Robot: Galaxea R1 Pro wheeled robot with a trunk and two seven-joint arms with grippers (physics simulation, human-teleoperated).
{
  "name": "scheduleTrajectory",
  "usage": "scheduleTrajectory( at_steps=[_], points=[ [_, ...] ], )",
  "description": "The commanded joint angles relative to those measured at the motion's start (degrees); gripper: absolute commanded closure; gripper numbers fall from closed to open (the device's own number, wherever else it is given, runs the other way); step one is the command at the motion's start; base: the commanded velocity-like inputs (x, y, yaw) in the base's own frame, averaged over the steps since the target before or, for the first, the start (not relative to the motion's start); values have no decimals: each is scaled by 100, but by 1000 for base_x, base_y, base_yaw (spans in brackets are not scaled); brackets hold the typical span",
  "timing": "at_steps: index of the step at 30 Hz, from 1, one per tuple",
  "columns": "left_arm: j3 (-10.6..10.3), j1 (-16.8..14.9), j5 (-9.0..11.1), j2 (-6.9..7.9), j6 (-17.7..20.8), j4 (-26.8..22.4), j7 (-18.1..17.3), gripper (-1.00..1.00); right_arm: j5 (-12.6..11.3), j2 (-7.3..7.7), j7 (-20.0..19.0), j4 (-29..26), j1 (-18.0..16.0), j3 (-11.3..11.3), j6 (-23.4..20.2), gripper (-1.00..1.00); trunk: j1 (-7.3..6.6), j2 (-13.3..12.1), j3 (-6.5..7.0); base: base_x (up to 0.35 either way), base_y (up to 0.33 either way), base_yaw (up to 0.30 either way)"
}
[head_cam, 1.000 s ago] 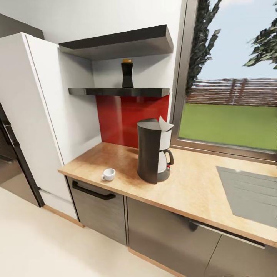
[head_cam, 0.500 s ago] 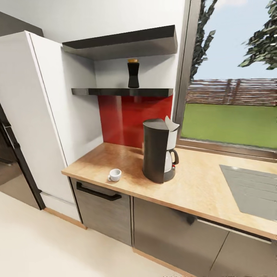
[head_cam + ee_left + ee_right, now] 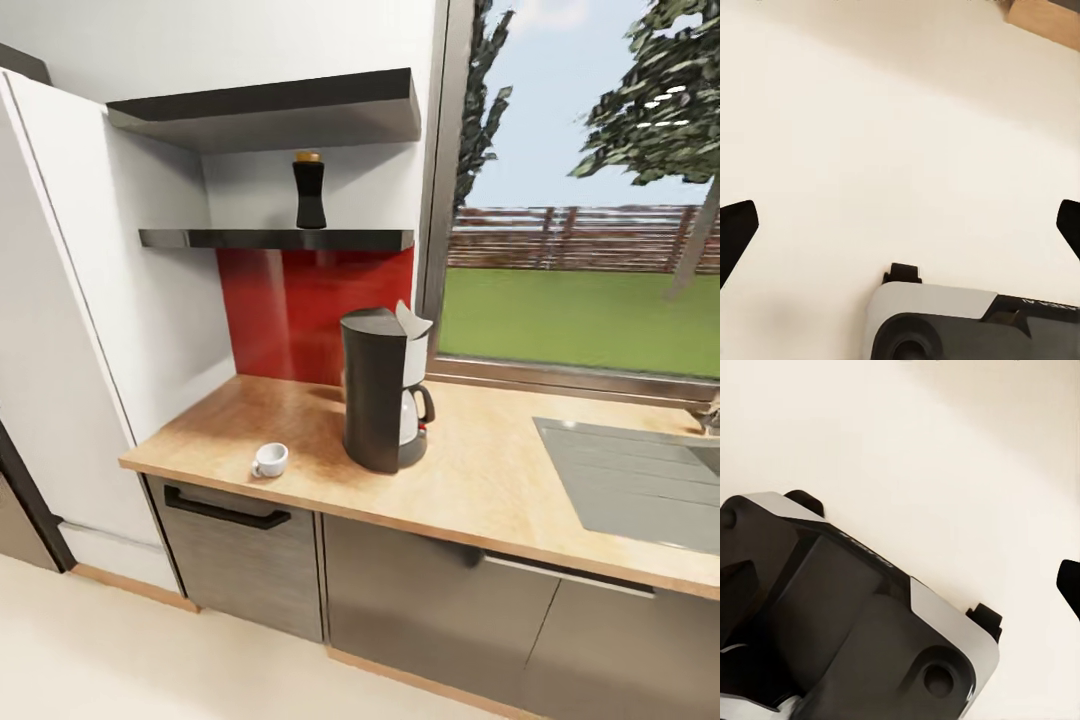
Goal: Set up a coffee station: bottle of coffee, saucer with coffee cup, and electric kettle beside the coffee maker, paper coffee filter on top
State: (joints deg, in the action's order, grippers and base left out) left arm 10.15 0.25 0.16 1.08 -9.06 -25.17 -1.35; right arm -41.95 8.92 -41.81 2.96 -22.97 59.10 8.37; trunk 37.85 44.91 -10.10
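We count 1 counter (image 3: pixel 500 480), long and light brown. On it we see 1 coffee maker (image 3: pixel 378 390) and 1 small white coffee cup (image 3: pixel 270 459). There's 1 paper coffee filter (image 3: pixel 411 321) on top of the coffee maker. Up on the wall we count 1 thin black shelf (image 3: pixel 275 239) w/ 1 bottle of coffee (image 3: pixel 309 190) on it, and 1 thicker dark unit (image 3: pixel 265 110) above. We also count 1 sink (image 3: pixel 630 485), 1 window (image 3: pixel 590 200), 1 black drawer handle (image 3: pixel 225 508) and 2 trees (image 3: pixel 660 110) outside.
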Motion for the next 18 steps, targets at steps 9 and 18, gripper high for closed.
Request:
scheduleTrajectory(
  at_steps=[9, 18],
  points=[
    [13, 1, 1, 3, -8, -6, -14, -100, -34, 86, -26, 23, -6, 49, 66, -100, 1, 6, -7, 0, 282, -17],
    [20, 1, 1, 6, -8, -6, -14, -100, -40, 109, -19, 20, -6, 47, 60, -100, 1, 6, -7, 0, 210, -92]
  ],
)
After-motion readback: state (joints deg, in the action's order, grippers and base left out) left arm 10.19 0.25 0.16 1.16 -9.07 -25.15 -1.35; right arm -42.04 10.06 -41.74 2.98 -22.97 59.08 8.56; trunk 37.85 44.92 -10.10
